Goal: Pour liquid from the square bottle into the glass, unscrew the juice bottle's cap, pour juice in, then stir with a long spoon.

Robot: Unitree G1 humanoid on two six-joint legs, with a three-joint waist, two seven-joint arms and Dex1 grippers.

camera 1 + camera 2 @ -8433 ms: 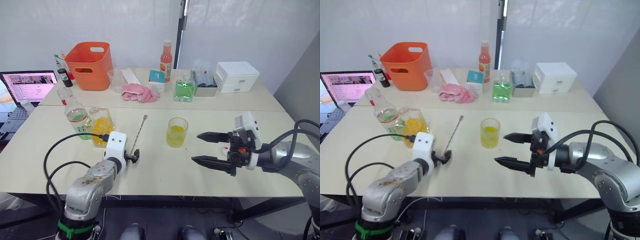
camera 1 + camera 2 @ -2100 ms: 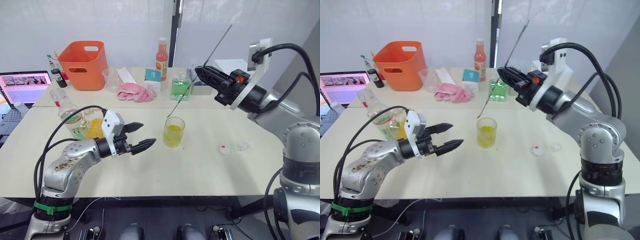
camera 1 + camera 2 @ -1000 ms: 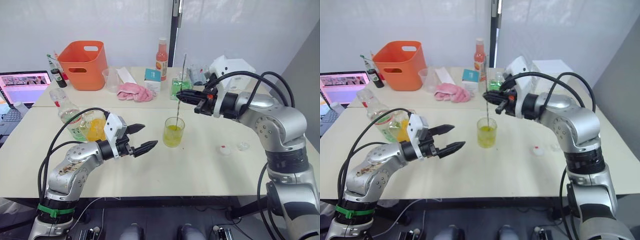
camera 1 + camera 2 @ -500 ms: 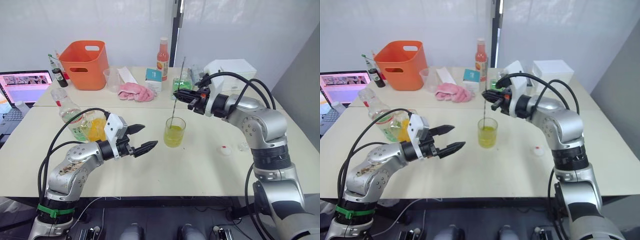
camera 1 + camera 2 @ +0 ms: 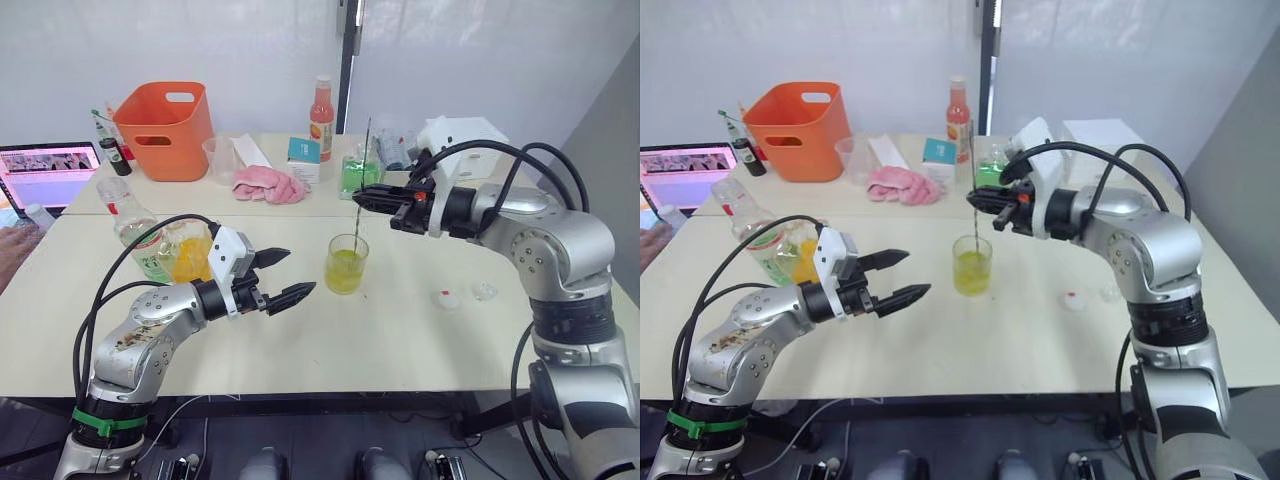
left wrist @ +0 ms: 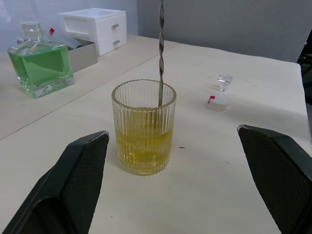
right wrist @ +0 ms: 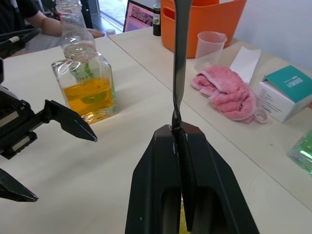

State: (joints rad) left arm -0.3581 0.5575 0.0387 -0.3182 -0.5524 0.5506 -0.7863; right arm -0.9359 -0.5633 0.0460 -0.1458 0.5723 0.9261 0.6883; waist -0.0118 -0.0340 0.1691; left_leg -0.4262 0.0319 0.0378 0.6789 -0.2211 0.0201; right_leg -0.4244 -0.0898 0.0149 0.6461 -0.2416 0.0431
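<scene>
- Yellow liquid sits low in the ribbed glass (image 5: 346,264), and the long spoon (image 5: 362,190) now stands nearly upright in it, its lower end inside the rim; half a second ago the handle leaned away from the glass.
- Right claw (image 5: 362,195) is clamped on the long spoon's stem above the glass, its fingers pressed together around the metal, as the right wrist view shows.
- That straightening reads as one sweep of a stir, so I judge the last step of the task is under way, both pours being done.
- Left claw (image 5: 281,275) hovers beside the glass on its left, fingers wide apart and holding nothing, just as a second ago.
- White juice bottle's cap (image 5: 445,298) lies on the worktop (image 5: 330,340) to the right of the glass, with a small clear stopper (image 5: 484,291) just beyond it.
- Far to the glass's left stand the square bottle (image 5: 192,254) with its orange-yellow liquid and the uncapped juice bottle (image 5: 130,227), close together.
</scene>
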